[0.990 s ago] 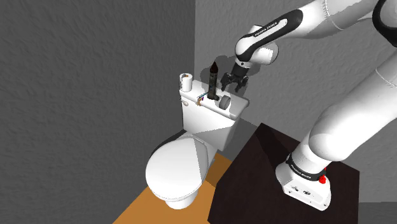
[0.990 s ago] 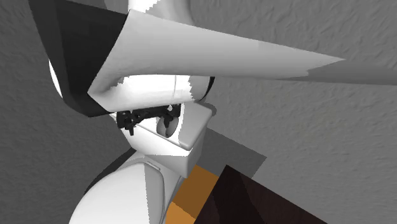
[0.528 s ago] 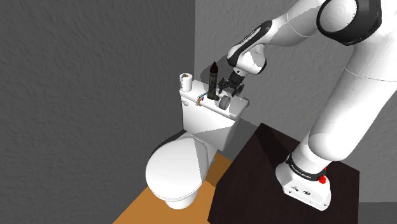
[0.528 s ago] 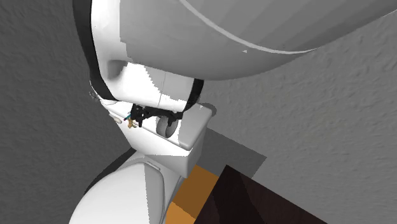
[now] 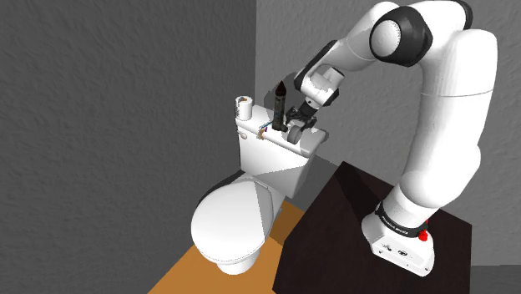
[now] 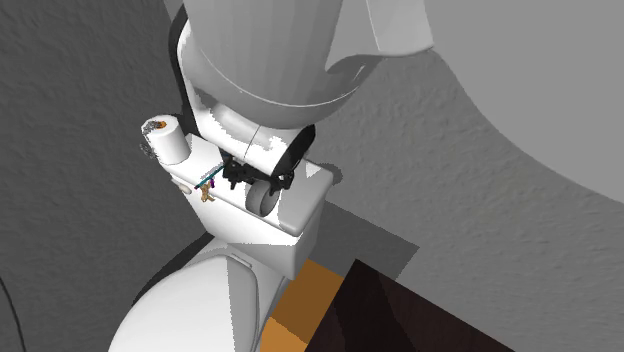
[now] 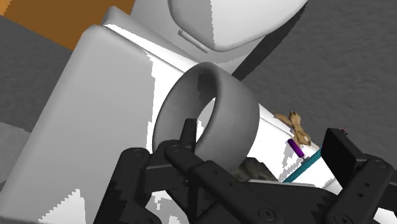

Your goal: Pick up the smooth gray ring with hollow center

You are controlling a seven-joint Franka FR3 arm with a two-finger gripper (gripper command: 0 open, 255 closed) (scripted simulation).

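Note:
The smooth gray ring (image 7: pixel 219 111) stands on edge on the white toilet tank lid (image 7: pixel 95 108), near the lid's end closest to the stand. The ring (image 5: pixel 295 134) also appears in the shoulder view and, as a gray wheel shape (image 6: pixel 263 199), in the second exterior view. My black gripper (image 7: pixel 264 140) is right at it and open. One finger (image 7: pixel 186 137) sits at the ring's hollow centre, the other finger (image 7: pixel 343 156) stands well off to the side. Whether a finger touches the ring I cannot tell. In the shoulder view the gripper (image 5: pixel 299 124) hangs just above the ring.
On the same lid stand a dark pointed bottle (image 5: pixel 279 103), a toilet paper roll (image 5: pixel 243 107) at the far end, and small coloured bits (image 7: pixel 298 135) beside the ring. The toilet bowl (image 5: pixel 230 221) lies below, with a gray wall close behind the tank.
The gripper came down and toward the shoulder view's left, from above the lid's end to right at the ring. The arm's elbow swung to the left in that view. The ring stayed put.

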